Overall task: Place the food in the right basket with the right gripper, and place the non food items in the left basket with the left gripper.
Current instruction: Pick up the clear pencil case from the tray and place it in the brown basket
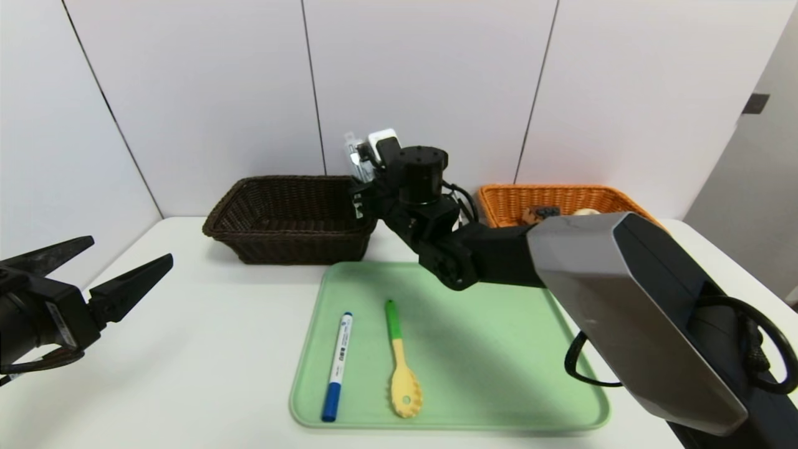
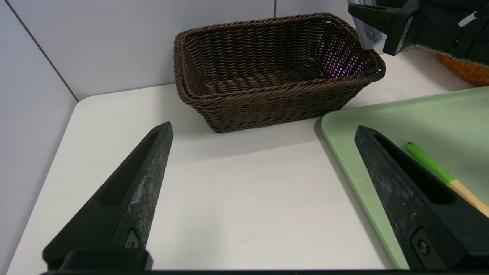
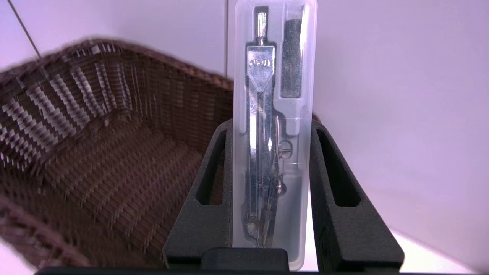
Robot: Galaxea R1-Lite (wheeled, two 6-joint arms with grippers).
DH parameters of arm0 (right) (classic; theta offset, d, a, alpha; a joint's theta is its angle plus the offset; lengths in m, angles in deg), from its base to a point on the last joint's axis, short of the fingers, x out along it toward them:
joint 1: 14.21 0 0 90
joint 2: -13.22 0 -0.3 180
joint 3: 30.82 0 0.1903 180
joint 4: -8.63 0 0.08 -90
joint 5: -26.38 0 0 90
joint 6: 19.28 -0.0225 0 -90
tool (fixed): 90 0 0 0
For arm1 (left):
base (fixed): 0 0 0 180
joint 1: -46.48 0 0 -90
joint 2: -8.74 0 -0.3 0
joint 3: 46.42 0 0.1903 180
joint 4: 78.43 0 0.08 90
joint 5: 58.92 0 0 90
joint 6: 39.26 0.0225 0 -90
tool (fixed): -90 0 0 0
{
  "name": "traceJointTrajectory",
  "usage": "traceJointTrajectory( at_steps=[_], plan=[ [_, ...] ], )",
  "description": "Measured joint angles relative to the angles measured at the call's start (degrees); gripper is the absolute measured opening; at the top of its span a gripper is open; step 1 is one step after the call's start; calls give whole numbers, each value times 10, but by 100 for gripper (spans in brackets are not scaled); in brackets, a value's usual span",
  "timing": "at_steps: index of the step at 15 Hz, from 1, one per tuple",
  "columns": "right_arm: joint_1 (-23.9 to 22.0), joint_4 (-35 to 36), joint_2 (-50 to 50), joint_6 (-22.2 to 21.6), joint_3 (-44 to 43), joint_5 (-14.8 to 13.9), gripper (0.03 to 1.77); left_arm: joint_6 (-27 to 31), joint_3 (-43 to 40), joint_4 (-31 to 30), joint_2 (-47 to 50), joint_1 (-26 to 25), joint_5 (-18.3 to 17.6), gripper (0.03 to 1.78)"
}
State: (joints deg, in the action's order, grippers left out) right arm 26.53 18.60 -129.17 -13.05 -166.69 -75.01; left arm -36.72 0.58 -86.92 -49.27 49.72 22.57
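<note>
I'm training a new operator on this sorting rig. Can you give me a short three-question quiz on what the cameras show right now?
1. True or false: the right gripper is shut on the clear case that holds a metal compass.
2. Which basket does that case hang beside? A) the orange basket B) the dark brown basket C) neither
3. Name the two things that lie on the green tray.

Key
1. True; its fingers clamp the case's two long sides.
2. B, at the rim nearest the orange basket.
3. The blue-capped white marker and the yellow slotted spoon with a green handle. The left gripper hangs open, off to the tray's left.
</note>
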Motion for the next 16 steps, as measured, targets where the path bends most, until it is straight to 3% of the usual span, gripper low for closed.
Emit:
traceJointTrajectory(
  at_steps=[2,7,16],
  plan=[
    [3,52,-19,11,-1,28,56,-1,-1,0,0,0,-8,169],
    [9,70,-32,17,-1,60,56,-2,-9,-1,2,0,-9,169],
    [16,62,-32,19,-1,67,56,-3,-15,-2,4,0,-9,169]
  ],
)
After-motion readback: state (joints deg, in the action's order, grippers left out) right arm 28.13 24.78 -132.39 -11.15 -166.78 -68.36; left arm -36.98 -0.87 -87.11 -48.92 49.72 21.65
